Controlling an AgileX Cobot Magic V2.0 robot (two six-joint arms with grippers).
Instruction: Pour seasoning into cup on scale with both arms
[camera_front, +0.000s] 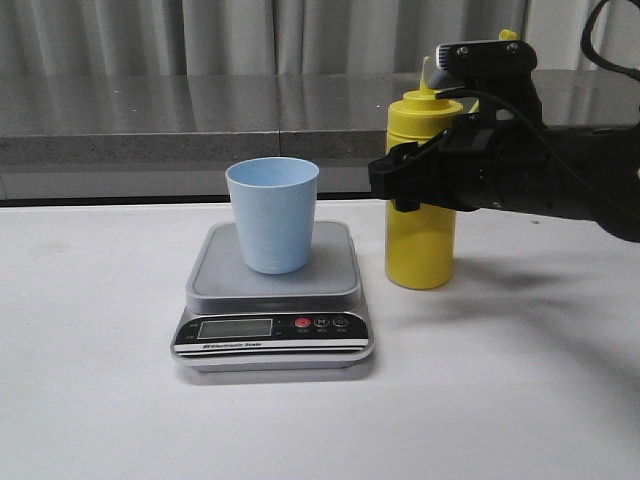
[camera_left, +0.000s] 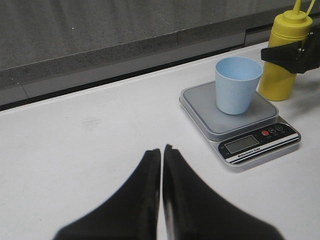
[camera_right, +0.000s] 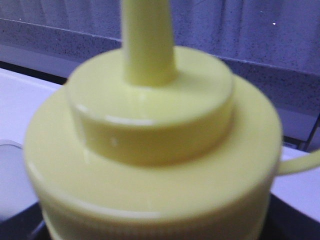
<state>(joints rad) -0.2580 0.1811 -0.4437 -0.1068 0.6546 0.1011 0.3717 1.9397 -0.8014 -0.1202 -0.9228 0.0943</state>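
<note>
- The white table (camera_front: 100, 400) fills the lower part of the front view, with a grey stone-like ledge (camera_front: 150, 120) and pale curtains (camera_front: 200, 35) behind it.
- The right arm (camera_front: 570, 180) comes in from the right side at bottle height, black, with cables looping over it.
- The right gripper (camera_front: 415, 178) sits around the upper body of the seasoning bottle (camera_front: 420, 250), one finger in front and the bottle between the jaws; it appears clamped on the bottle, which stands upright on the table.
- The bottle stands just beside the scale (camera_front: 275, 300), to its right, apart from it. In the right wrist view its yellow cap and conical nozzle (camera_right: 147, 40) fill the picture, blurred by closeness.
- The scale lies flat near the table's middle, black front panel toward the camera, with a red button (camera_front: 302, 323) next to two dark ones.
- The cup (camera_front: 272, 213), pale blue, stands upright on the scale's platform, open end up.
- The left gripper (camera_left: 162, 195) hovers over bare table well apart from the scale, its two fingers pressed together with only a thin slit between them, holding nothing.
</note>
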